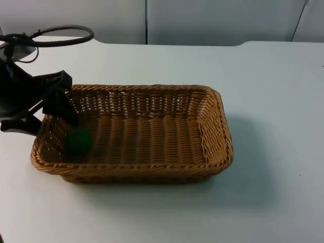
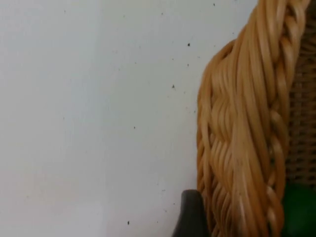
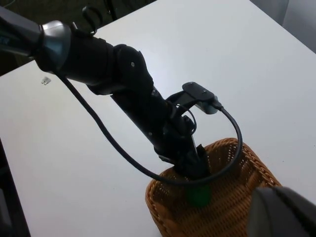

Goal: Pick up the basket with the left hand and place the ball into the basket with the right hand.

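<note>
White table top (image 1: 273, 91) runs back to a grey partition wall (image 1: 212, 20) at twelve o'clock. At the basket (image 1: 152, 134)'s nine o'clock end, the left gripper (image 1: 63, 109) is part open astride the woven rim (one fingertip (image 2: 190, 217) outside the wall), green ball (image 1: 79, 141) lying inside just beside it. Right gripper (image 3: 281, 212) hangs clear of the basket; its fingers are shut.

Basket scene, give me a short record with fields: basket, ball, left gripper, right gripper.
basket: woven basket on the white table
ball: green ball inside the basket, at its left end
left gripper: left gripper part open astride the basket's left rim, beside the ball
right gripper: right gripper waits, raised clear of the basket
</note>
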`<state>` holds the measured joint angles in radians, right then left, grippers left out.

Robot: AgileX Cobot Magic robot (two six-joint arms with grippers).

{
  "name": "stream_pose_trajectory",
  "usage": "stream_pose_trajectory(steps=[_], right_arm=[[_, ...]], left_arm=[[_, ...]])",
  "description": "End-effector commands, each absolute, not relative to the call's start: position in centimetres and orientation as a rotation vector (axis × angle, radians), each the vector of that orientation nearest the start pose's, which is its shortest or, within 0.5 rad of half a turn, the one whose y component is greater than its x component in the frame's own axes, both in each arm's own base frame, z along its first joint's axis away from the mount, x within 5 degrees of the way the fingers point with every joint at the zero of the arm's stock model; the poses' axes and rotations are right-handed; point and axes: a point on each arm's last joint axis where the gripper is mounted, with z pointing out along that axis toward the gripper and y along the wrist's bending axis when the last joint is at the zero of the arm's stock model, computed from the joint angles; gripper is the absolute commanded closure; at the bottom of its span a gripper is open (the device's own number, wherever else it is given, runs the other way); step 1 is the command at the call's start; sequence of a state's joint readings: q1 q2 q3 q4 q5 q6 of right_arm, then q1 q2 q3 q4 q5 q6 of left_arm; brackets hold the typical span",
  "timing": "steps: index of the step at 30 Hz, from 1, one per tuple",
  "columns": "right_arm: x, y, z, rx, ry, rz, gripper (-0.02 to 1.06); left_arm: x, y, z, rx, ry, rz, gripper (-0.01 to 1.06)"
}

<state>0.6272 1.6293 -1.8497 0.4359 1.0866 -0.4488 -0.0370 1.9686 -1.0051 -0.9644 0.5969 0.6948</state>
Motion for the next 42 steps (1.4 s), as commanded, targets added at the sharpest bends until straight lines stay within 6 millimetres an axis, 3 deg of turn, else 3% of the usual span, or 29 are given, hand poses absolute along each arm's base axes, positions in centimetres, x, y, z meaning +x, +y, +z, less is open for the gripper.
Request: stream_pose_trajectory(steps=[1, 8, 10, 13, 14, 16, 17, 20, 23, 24, 28, 29, 33, 34, 38, 39, 42], right_arm=[[26.2, 23.3, 44.6, -1.141, 2.009, 0.644, 1.05], [26.2, 23.3, 44.6, -1.141, 2.009, 0.644, 1.05], [26.2, 23.3, 44.6, -1.141, 2.009, 0.644, 1.05], [26.2, 23.3, 44.6, -1.137, 2.012, 0.646, 1.05], [26.2, 23.3, 44.6, -1.137, 2.012, 0.646, 1.05], [26.2, 23.3, 44.6, -1.117, 2.026, 0.657, 1.05], [26.2, 23.3, 44.6, -1.113, 2.030, 0.659, 1.05], [26.2, 23.2, 44.5, -1.118, 2.034, 0.652, 1.05], [26.5, 22.7, 44.3, -1.067, 2.100, 0.583, 1.05], [26.5, 22.7, 44.3, -1.067, 2.100, 0.583, 1.05], [26.1, 21.7, 44.5, -0.973, 2.163, 0.288, 1.05], [26.1, 21.7, 44.5, -0.973, 2.163, 0.288, 1.05], [23.1, 22.1, 45.5, -0.960, 2.108, 0.124, 1.05], [23.1, 22.1, 45.5, -0.960, 2.108, 0.124, 1.05], [19.2, 20.8, 45.5, -0.881, 2.034, -0.082, 1.05], [19.2, 20.8, 45.5, -0.881, 2.034, -0.082, 1.05], [16.5, 18.7, 45.1, -0.836, 2.026, -0.047, 1.05]], left_arm=[[34.9, -5.0, 11.7, -0.098, 2.785, -0.720, 0.43], [35.7, -3.3, 13.5, -0.095, 2.799, -0.739, 0.43], [35.9, -3.1, 14.9, -0.064, 2.779, -0.756, 0.47], [35.9, -3.0, 17.7, 0.019, 2.718, -0.702, 0.70], [35.9, -3.0, 17.7, 0.019, 2.718, -0.702, 0.70], [35.3, -2.9, 20.0, 0.079, 2.667, -0.646, 0.97], [35.0, -2.8, 21.0, 0.114, 2.648, -0.614, 1.05], [34.1, -2.6, 23.2, 0.146, 2.604, -0.565, 1.05], [31.3, -2.4, 25.7, 0.151, 2.558, -0.474, 1.05], [31.3, -2.4, 25.7, 0.151, 2.558, -0.474, 1.05], [25.7, -2.5, 27.8, 0.160, 2.480, -0.387, 1.05], [25.7, -2.5, 27.8, 0.160, 2.480, -0.387, 1.05], [19.7, -2.4, 30.1, 0.192, 2.384, -0.333, 1.05], [19.7, -2.4, 30.1, 0.192, 2.384, -0.333, 1.05], [12.7, -2.2, 32.9, 0.224, 2.295, -0.260, 1.05], [12.7, -2.2, 32.9, 0.224, 2.295, -0.260, 1.05], [8.1, -1.8, 34.4, 0.242, 2.171, -0.149, 1.05]])
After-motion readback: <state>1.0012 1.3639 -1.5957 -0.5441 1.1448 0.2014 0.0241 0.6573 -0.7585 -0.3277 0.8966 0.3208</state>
